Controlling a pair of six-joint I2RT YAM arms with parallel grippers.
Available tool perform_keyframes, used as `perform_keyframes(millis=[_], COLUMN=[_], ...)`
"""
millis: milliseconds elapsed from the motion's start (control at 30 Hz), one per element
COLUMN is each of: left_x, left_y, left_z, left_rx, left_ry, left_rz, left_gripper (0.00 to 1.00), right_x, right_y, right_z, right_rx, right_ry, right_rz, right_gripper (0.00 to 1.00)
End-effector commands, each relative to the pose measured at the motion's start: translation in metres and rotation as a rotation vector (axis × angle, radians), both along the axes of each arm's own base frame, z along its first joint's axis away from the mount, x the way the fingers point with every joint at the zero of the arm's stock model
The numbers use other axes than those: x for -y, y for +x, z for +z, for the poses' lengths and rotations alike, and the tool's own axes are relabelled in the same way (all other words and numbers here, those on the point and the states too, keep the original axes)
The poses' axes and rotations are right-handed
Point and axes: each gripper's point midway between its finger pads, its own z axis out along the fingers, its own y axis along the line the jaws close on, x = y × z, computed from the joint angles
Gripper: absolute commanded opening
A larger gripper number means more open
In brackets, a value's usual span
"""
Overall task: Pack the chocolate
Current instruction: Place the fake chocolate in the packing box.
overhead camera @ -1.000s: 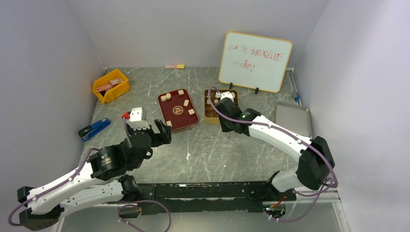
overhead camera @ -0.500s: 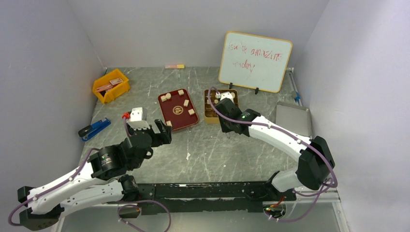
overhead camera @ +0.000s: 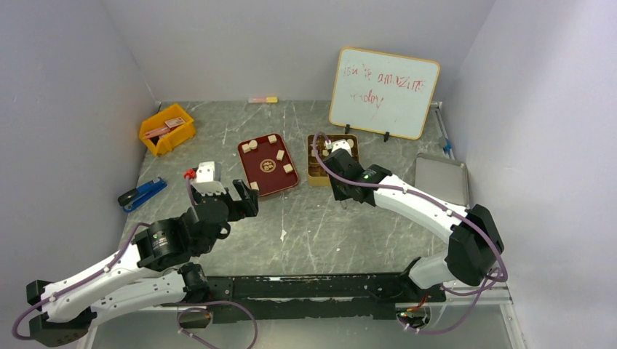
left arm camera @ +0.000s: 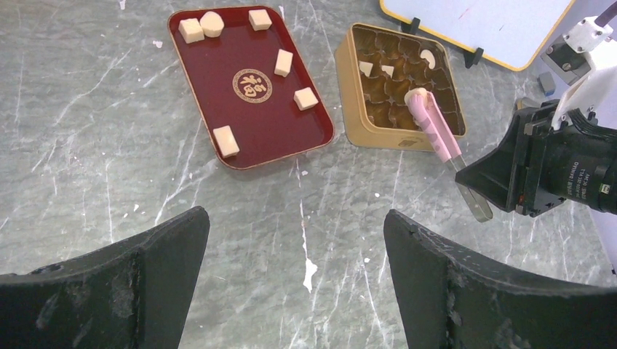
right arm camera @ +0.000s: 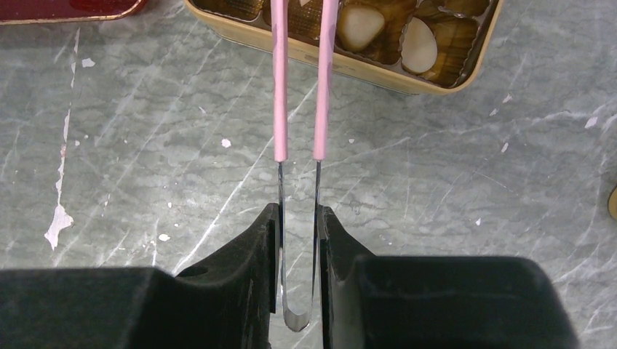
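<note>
Several pale chocolate pieces (left arm camera: 283,62) lie loose on the dark red tray (left arm camera: 255,120), which sits at mid-table (overhead camera: 266,179). A few more chocolate pieces (right arm camera: 420,45) rest in cups of the gold tin (right arm camera: 393,71) beside it (overhead camera: 315,173). My right gripper (right arm camera: 298,214) is shut on pink-tipped metal tongs (right arm camera: 279,109). The tongs (left arm camera: 435,129) reach over the tin, and a pale piece (left arm camera: 416,94) shows at their tip. My left gripper (left arm camera: 295,218) hangs open over bare table near the tray's front corner (overhead camera: 244,198), holding nothing.
A whiteboard (overhead camera: 384,91) stands behind the tin. A silver tray (overhead camera: 441,179) lies at the right. A yellow bin (overhead camera: 167,129) sits at the back left, a blue tool (overhead camera: 142,193) at the left.
The right gripper with the tongs has shifted very slightly over the tin. The left arm has stayed still.
</note>
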Motion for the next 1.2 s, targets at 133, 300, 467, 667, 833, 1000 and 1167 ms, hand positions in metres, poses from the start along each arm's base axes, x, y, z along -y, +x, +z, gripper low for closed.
perform_keyframes(millis=[133, 300, 467, 667, 833, 1000, 1167], left_x=[0.0081, 0.0080, 0.0080, 0.0078, 0.0089, 0.0099, 0.0103], left_y=[0.0006, 0.0006, 0.0003, 0.0005, 0.0011, 0.0016, 0.0017], left_z=[0.0030, 0.0035, 0.0029, 0.0042, 0.0048, 0.0060, 0.0067], left_rx=[0.005, 0.006, 0.005, 0.007, 0.007, 0.009, 0.009], left_ry=[-0.036, -0.037, -0.041, -0.041, -0.038, -0.038, -0.036], left_rz=[-0.014, -0.014, -0.014, -0.014, -0.014, -0.015, -0.017], left_gripper=[0.94, 0.94, 0.94, 0.94, 0.94, 0.94, 0.94], right_x=[-0.0039, -0.0036, -0.0040, -0.0046, -0.0050, -0.0053, -0.0052], right_y=[0.0035, 0.0032, 0.0041, 0.0041, 0.0044, 0.0045, 0.0046], right_z=[0.0082, 0.0082, 0.0086, 0.0082, 0.0079, 0.0088, 0.0090], right_rx=[0.035, 0.035, 0.038, 0.037, 0.037, 0.038, 0.039], right_ry=[0.040, 0.040, 0.044, 0.043, 0.046, 0.046, 0.046], right_rz=[0.004, 0.004, 0.003, 0.005, 0.005, 0.006, 0.005], right_gripper=[0.24, 0.25, 0.26, 0.26, 0.27, 0.27, 0.27])
